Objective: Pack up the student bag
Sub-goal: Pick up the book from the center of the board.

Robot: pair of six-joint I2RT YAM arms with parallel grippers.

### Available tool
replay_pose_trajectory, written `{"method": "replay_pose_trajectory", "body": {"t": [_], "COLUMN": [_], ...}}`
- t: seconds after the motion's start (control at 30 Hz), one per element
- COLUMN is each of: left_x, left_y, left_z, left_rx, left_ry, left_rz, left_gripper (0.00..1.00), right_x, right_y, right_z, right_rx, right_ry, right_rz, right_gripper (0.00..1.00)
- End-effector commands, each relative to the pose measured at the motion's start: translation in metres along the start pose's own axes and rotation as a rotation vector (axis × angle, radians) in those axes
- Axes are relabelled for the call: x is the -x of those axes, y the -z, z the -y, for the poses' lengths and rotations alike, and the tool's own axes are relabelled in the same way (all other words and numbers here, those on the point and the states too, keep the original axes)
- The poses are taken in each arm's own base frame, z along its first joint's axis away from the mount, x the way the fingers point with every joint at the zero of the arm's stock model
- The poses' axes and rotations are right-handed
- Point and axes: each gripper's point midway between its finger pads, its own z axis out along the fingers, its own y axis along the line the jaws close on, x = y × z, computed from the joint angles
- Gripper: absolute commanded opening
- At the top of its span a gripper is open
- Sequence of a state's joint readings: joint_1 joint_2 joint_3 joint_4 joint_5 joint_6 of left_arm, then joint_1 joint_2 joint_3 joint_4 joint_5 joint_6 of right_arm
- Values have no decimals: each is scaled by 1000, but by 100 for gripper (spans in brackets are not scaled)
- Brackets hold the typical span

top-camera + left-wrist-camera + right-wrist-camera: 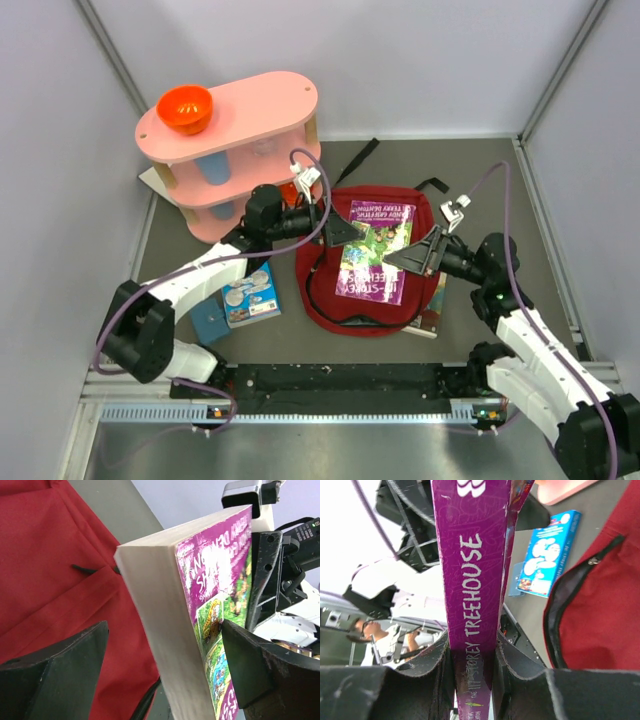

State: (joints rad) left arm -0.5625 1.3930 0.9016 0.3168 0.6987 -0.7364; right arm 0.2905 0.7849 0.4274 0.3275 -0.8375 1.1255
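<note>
The student bag (330,290), dark red, lies flat in the middle of the table with its zip opening toward the arms. A thick purple book (375,250) hangs over it. My right gripper (418,256) is shut on the book's spine (470,605), which reads "Storey Treehouse". My left gripper (338,231) is open at the book's other side; the pale page edge (160,610) stands between its jaws. One left finger (55,675) is well apart from the pages, the other (260,670) sits against the cover. Red bag fabric (55,575) lies below.
A blue book (250,295) and a small blue item (210,322) lie left of the bag. A pink three-level shelf (250,115) with an orange bowl (185,108) stands at the back left. Another book (432,316) pokes out by the bag's right edge.
</note>
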Motion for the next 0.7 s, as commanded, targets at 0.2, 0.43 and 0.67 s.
{"method": "replay_pose_trajectory", "body": {"t": [0.2, 0.43, 0.67], "left_x": [11, 6, 4], "left_y": [10, 20, 22], "left_z": [51, 72, 79], "left_rx": [-303, -420, -454], "left_ry": [-58, -105, -116], "left_rz": [49, 16, -17], "left_gripper": [99, 96, 72], "right_x": [-3, -7, -7], "right_y": [7, 4, -2], "right_z": [-61, -52, -45], "right_rx": [257, 243, 243], "right_ry": [153, 179, 199], "right_rz": [-62, -105, -165], "right_gripper": [0, 0, 0]}}
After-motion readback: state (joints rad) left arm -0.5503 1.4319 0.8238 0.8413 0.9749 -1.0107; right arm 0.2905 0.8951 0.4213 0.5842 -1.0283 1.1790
